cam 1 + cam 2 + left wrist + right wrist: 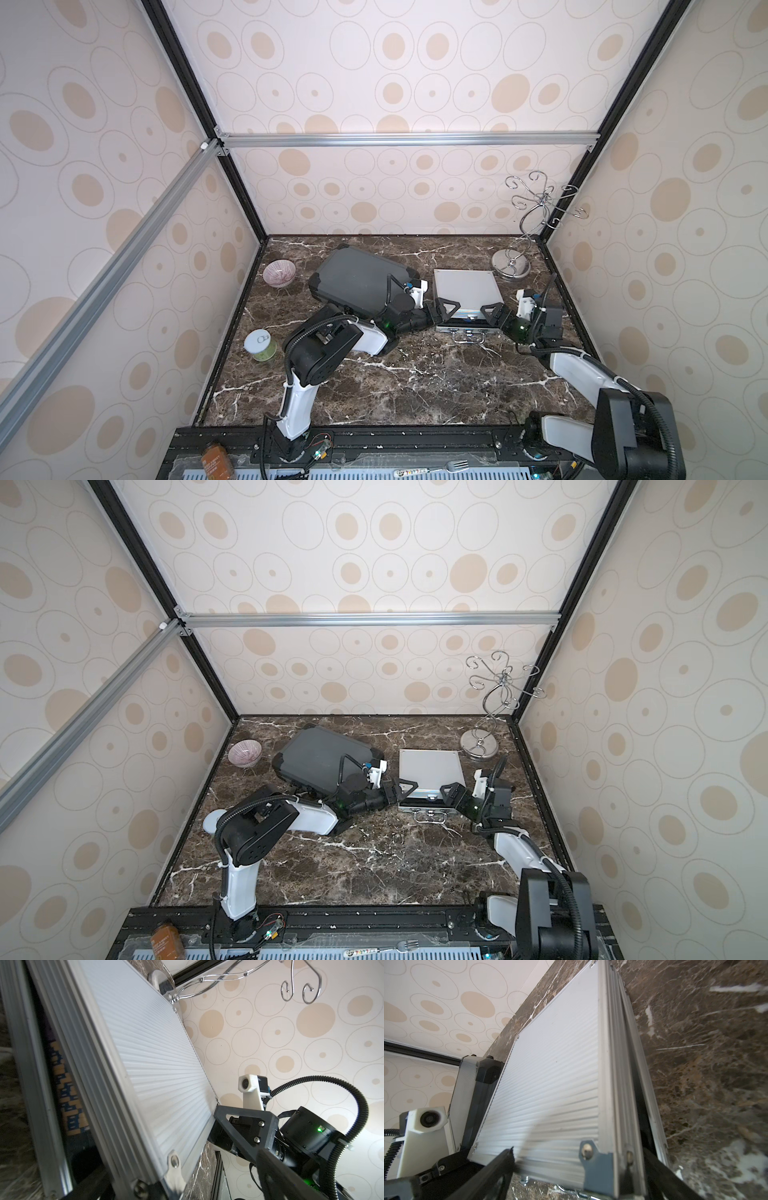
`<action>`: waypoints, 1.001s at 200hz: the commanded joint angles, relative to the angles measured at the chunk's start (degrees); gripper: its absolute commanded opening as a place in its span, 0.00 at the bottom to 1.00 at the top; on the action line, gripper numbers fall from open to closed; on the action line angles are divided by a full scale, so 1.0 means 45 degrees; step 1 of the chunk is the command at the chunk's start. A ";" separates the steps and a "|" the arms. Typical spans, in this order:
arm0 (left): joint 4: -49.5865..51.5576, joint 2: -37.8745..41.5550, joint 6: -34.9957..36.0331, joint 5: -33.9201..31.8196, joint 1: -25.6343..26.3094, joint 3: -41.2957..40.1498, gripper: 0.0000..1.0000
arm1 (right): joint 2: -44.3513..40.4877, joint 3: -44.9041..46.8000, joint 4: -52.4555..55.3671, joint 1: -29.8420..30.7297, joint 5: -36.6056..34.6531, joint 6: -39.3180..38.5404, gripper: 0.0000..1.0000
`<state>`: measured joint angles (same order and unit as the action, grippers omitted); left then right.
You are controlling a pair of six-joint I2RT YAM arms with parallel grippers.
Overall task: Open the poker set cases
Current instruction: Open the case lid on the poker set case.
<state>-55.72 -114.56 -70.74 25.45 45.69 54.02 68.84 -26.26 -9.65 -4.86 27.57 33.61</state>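
Observation:
The smaller ribbed silver case [465, 286] [430, 764] lies at the back right, its handle [469, 337] towards me. Its lid [155, 1064] [554, 1084] is lifted a little at the front, and orange and blue chips [68, 1095] show in the gap. My left gripper [444, 313] [405, 789] [176, 1186] is open, its fingers straddling the lid's front left corner. My right gripper [490, 316] [451, 793] [579, 1167] is open astride the front right corner, one finger in the gap. The larger dark grey case [357, 278] [320, 754] lies closed at the back left.
A pink striped bowl [279, 273] sits by the left wall. A green jar with a white lid [260, 345] stands nearer the front left. A chrome wire stand [511, 264] rises in the back right corner. A fork [455, 465] and a brown bottle [216, 461] lie on the front rail.

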 commanded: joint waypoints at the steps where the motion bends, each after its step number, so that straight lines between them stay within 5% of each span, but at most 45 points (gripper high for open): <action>1: -0.1300 0.0276 -0.0146 0.0449 0.0043 0.0125 0.96 | -0.0003 -0.0180 0.0335 -0.0033 -0.0162 0.0173 0.96; 200: 0.4556 0.2672 0.4744 -0.3208 0.0499 -0.0127 0.97 | -0.0356 -0.1242 -0.0692 -0.0016 0.1588 0.1285 1.00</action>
<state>-40.40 -104.86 -55.33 15.88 46.78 53.32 68.82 -29.30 -12.16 -5.02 32.58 39.66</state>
